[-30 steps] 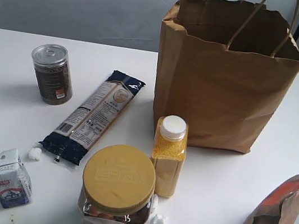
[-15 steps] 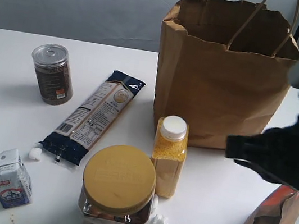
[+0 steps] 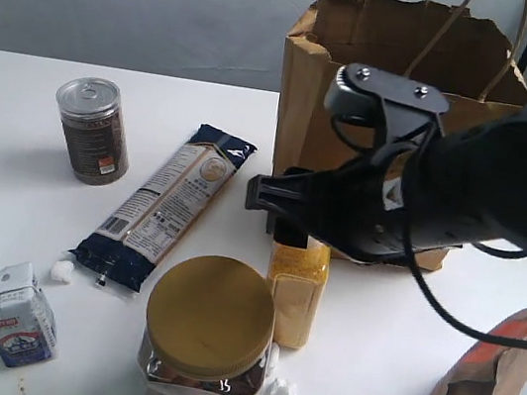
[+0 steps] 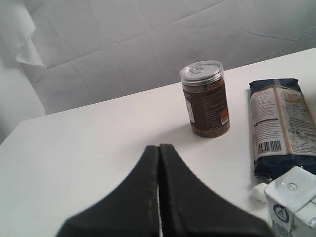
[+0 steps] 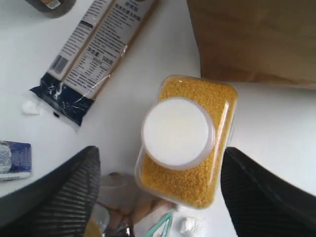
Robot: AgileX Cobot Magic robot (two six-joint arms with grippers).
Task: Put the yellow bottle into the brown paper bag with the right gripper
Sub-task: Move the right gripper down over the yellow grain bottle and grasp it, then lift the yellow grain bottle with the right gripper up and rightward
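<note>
The yellow bottle [image 3: 294, 293] stands upright on the white table just in front of the brown paper bag [image 3: 303, 104], which is open at the top. My right gripper [image 3: 290, 220] hangs right over the bottle and hides its cap in the exterior view. The right wrist view looks straight down on the white cap [image 5: 177, 131] and yellow grains [image 5: 185, 182]. There my right gripper [image 5: 160, 150] is open, one finger on each side of the bottle and both clear of it. My left gripper [image 4: 159, 148] is shut and empty, low over the table's left part.
A wide jar with a yellow lid [image 3: 209, 319] stands close beside the bottle. A pasta packet [image 3: 166, 204], a brown can [image 3: 93, 130] and a small milk carton [image 3: 14, 314] lie to the left. A glossy pouch [image 3: 493, 394] stands at the right front. Small white bits [image 3: 281, 391] lie near the jar.
My right arm has come in from the right edge and swung leftward across the bag's front to above the yellow bottle. Nothing on the table has moved.
</note>
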